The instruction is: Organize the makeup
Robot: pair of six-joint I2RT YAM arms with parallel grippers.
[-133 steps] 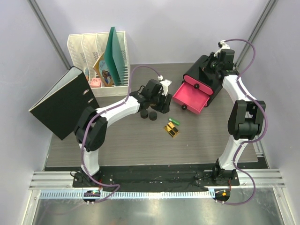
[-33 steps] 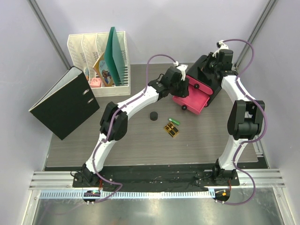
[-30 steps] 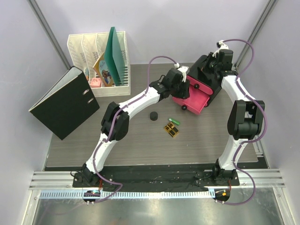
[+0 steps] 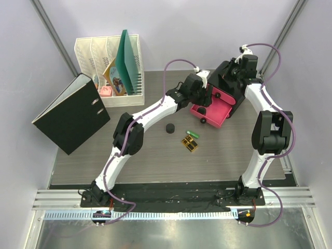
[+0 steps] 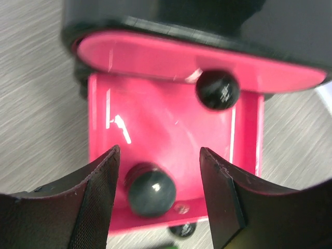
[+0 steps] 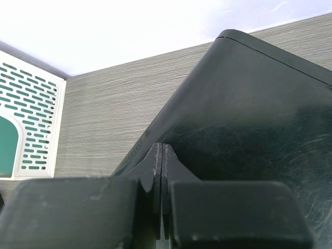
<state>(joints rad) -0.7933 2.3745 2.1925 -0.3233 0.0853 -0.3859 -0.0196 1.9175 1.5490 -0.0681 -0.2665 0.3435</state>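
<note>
Makeup from above: one jar (image 4: 169, 128), green tube (image 4: 193, 134) and gold case (image 4: 190, 144) lie on the surface (image 4: 129, 150); the left claw (image 4: 201, 97) hangs over the pink drawer (image 4: 218, 113). Left wrist: fingers (image 5: 98, 197) spread wide, second jar (image 5: 151, 189) in the drawer between them. Right wrist: right claw (image 6: 162, 161) pinched shut, empty, tips against the black box (image 6: 249, 104).

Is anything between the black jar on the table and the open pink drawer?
Nothing visible: bare table lies between the black jar and the pink drawer. The green tube and gold cases lie off that line.
</note>
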